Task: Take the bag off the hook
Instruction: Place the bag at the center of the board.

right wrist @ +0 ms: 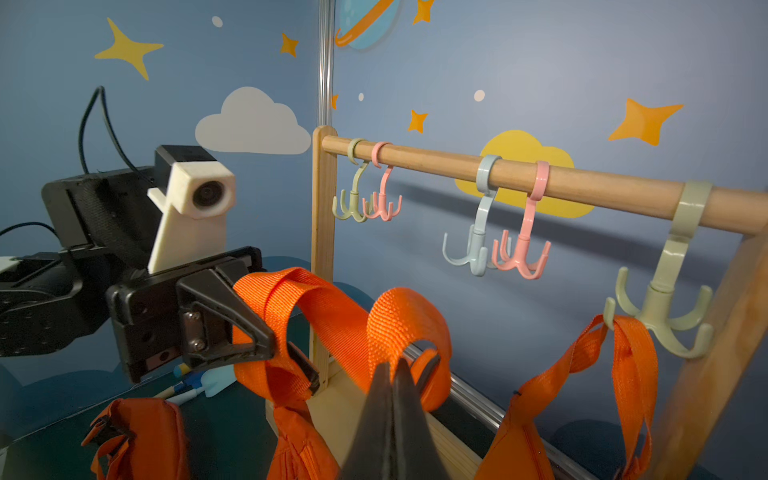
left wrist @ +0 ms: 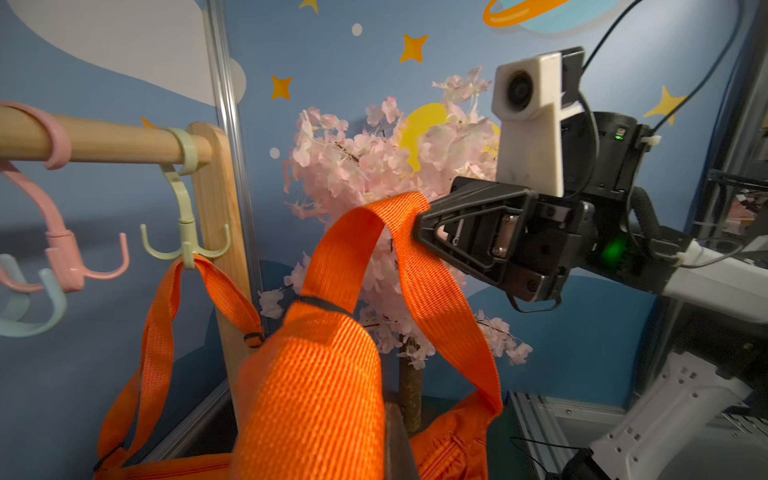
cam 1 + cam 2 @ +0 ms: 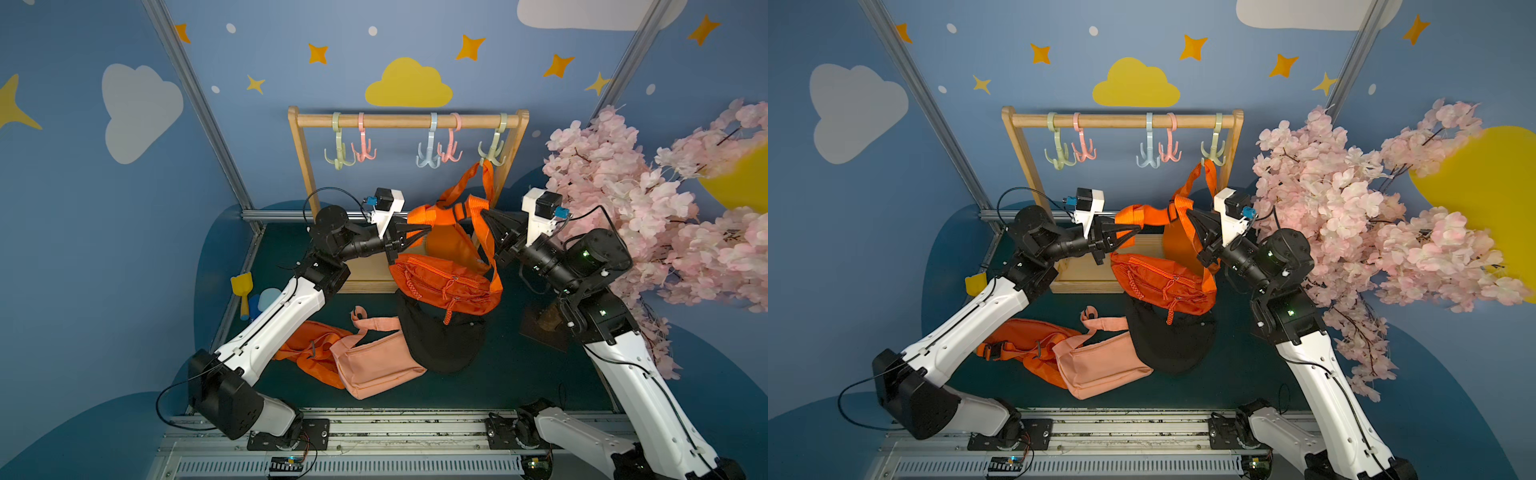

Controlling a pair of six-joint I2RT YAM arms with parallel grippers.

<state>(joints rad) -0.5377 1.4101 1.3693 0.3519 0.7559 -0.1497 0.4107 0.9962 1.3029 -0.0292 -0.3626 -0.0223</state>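
Left fingers (image 1: 226, 309) and right fingers (image 2: 482, 193) are both clamping shut on the orange webbing strap (image 1: 332, 307) of an orange zippered waist bag (image 3: 444, 282), which is dangling above the dark green surface (image 3: 519, 374). A second orange bag (image 3: 451, 245) is hanging from the sage-green plastic hook (image 3: 492, 153).

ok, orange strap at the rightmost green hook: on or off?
On. The orange strap loops over a prong of the green hook in both wrist views.

Both arms are held raised, wrists angled inward.
Left gripper (image 3: 427, 229) and right gripper (image 3: 485, 212) are faced together, jaws clamped tight.
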